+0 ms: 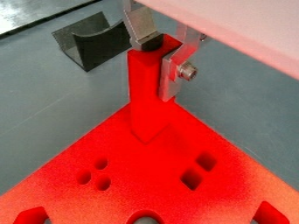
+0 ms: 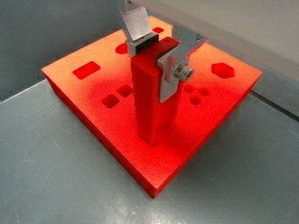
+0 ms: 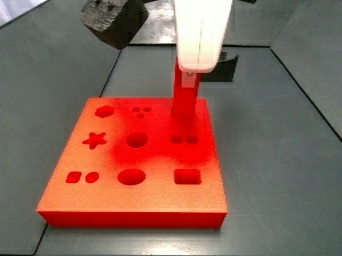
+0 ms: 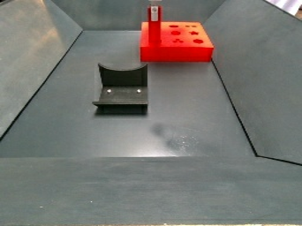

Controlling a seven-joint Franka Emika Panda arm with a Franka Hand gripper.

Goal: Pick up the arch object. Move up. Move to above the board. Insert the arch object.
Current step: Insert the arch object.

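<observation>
Your gripper [image 2: 156, 54] sits straight above the board [image 2: 82, 96], pointing down, with its silver fingers [image 2: 177, 72] clamped on the top end of the arch [image 2: 149, 101]. You can see the same grip in both wrist views: one plate on each side of the red post, pads pressed against it. The arch stands upright, its lower end meeting the board's surface near an edge; whether it has entered a recess there you cannot tell, since the red glare hides the joint.

In a side view the white arm [image 3: 203, 30] drops vertically from the top centre of the frame, and the arch [image 3: 183, 100] reaches down to the right-hand column of the board [image 3: 134, 205]. In a side view from farther off, the board [image 4: 177, 44] lies at the top centre and the fixture [image 4: 122, 87] stands well apart, left of centre on the grey floor [image 4: 177, 132].
</observation>
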